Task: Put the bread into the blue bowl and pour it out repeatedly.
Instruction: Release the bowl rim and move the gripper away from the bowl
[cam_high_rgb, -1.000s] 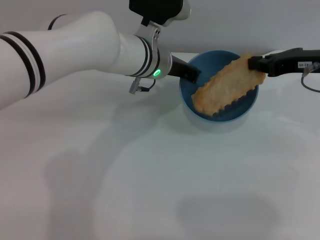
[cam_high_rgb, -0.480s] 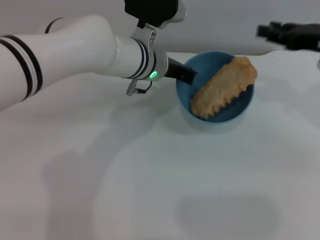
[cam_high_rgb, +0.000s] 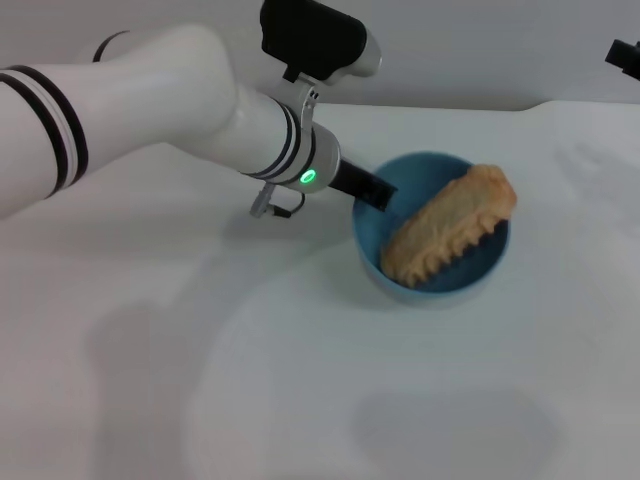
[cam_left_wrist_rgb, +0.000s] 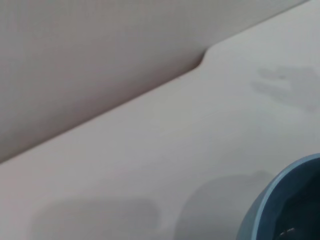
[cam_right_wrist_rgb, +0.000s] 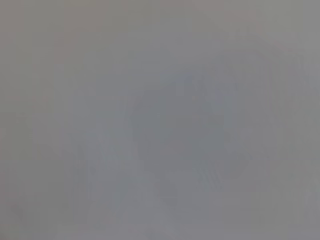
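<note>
The blue bowl (cam_high_rgb: 425, 175) is in the middle right of the head view, over the white table. The bread (cam_high_rgb: 445, 238) lies slanted in it, golden-tan scalloped underside up, one end over the far right rim. My left gripper (cam_high_rgb: 372, 190) is shut on the bowl's left rim, its dark finger (cam_high_rgb: 360, 185) reaching over the edge. The bowl's rim also shows in the left wrist view (cam_left_wrist_rgb: 280, 200). Only a dark tip of my right gripper (cam_high_rgb: 626, 52) shows at the top right edge, far from the bread. The right wrist view shows only plain grey.
The white table (cam_high_rgb: 300, 380) spreads all around the bowl, with a grey wall (cam_high_rgb: 480, 40) behind its far edge. My left arm (cam_high_rgb: 150, 90) crosses the upper left of the head view.
My right gripper let go of the bread and drew back up and to the right. My left gripper moved the bowl, with the bread in it, nearer to me.
</note>
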